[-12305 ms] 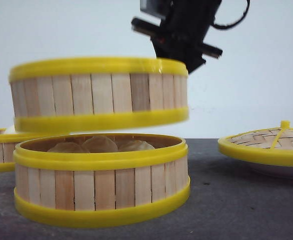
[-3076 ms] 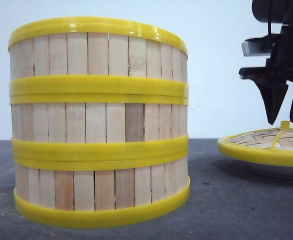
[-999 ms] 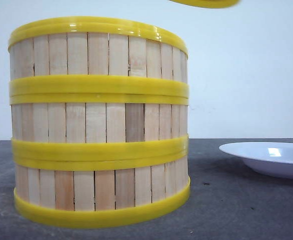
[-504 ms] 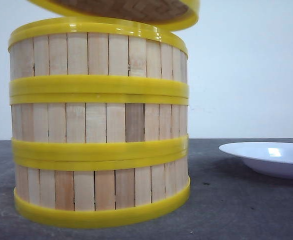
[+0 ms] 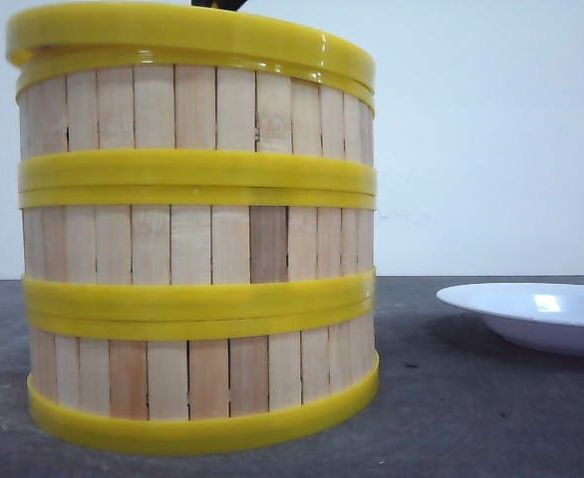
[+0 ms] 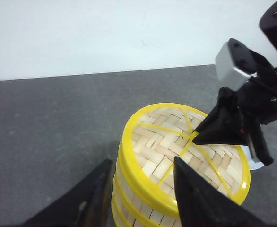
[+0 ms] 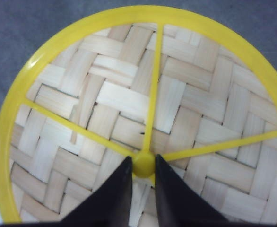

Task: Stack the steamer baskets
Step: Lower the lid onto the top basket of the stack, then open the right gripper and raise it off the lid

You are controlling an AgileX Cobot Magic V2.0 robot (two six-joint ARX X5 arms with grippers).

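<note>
A dark grey surface runs back to a plain white wall, and on its left part stand the three steamer baskets, stacked one on another into a single straight column. Each basket has a wall of pale vertical wooden slats, a few slats browner than the rest, bound by glossy yellow plastic rims top and bottom; where two baskets meet, the rims lie together as a doubled yellow band. On top of the column sits a woven bamboo lid with a yellow rim and thin yellow spokes running to a small yellow knob at its centre; in the front view only its rim shows. To the right of the stack, apart from it, lies a white plate. The right gripper pinches the knob between its black fingers. The left gripper hangs just beside the stack with its fingers spread and nothing between them.
</note>
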